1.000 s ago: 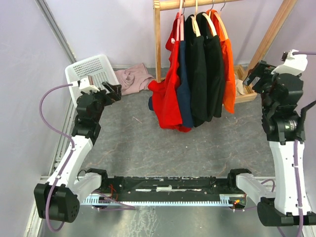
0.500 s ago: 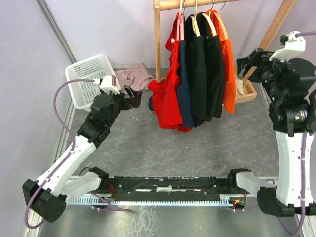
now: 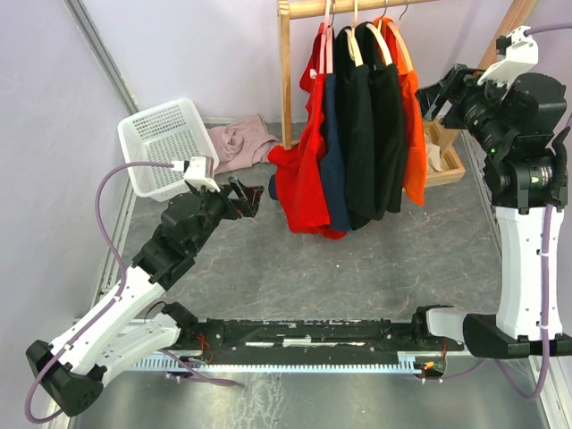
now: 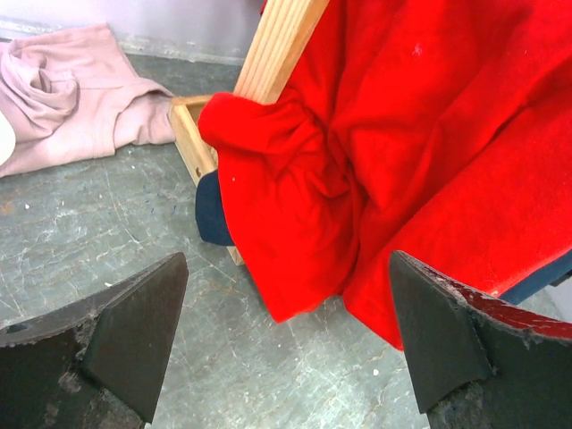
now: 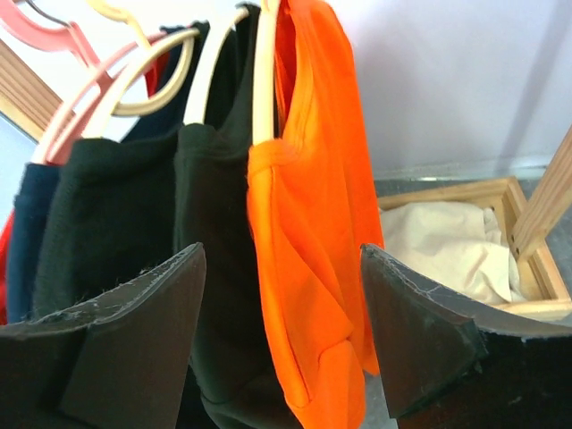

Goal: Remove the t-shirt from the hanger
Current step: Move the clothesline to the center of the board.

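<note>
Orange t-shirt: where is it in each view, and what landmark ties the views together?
Top external: orange t-shirt hangs rightmost, upper right of centre.
Left wrist: not in it; red shirt fills the view.
Right wrist: centre.
Shared landmark: wooden rack.

Scanning my views now, from the red t-shirt (image 4: pixel 402 134) to the orange t-shirt (image 5: pixel 304 250) and the basket (image 3: pixel 165 134), I read no lettering anywhere.

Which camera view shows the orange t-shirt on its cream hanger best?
Right wrist: the orange t-shirt fills the frame's centre, with its collar and cream hanger clear. Top external shows it small, rightmost in the hanging row, beside a black shirt. Left wrist misses it.
</note>
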Controlling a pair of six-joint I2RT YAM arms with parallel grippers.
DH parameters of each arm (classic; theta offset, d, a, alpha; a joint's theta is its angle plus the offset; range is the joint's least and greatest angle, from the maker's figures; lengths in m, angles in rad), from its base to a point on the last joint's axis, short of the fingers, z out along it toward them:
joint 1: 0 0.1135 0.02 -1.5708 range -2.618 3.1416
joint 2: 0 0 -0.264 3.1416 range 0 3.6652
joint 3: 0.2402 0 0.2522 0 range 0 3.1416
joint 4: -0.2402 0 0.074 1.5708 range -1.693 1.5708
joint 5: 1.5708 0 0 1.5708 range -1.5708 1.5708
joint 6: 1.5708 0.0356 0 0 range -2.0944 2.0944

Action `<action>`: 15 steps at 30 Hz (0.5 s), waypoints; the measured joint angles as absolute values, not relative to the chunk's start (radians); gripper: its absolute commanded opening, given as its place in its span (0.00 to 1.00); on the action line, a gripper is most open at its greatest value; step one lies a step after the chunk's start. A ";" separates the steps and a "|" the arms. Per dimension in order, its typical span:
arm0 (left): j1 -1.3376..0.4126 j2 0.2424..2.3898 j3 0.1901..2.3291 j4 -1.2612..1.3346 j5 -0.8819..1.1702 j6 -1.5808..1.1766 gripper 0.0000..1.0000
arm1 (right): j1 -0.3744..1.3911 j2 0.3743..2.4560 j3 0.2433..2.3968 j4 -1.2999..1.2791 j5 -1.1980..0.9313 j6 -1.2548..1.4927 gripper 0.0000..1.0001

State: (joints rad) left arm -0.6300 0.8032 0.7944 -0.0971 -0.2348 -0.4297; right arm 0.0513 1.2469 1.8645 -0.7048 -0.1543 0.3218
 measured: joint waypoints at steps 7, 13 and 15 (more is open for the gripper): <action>-0.657 0.802 0.795 -0.137 -0.245 -0.430 0.99 | 0.087 1.333 2.011 -0.734 -0.156 0.316 0.74; -0.668 0.788 0.795 -0.151 -0.255 -0.430 0.99 | 0.138 1.434 2.107 -0.788 -0.112 0.290 0.75; -0.670 0.788 0.794 -0.155 -0.257 -0.430 0.99 | 0.154 1.454 2.117 -0.803 -0.088 0.281 0.75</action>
State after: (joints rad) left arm -0.6701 0.7879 0.7944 -0.1555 -0.2573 -0.4297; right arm 0.1543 1.4540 2.1166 -0.8032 -0.0879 0.2813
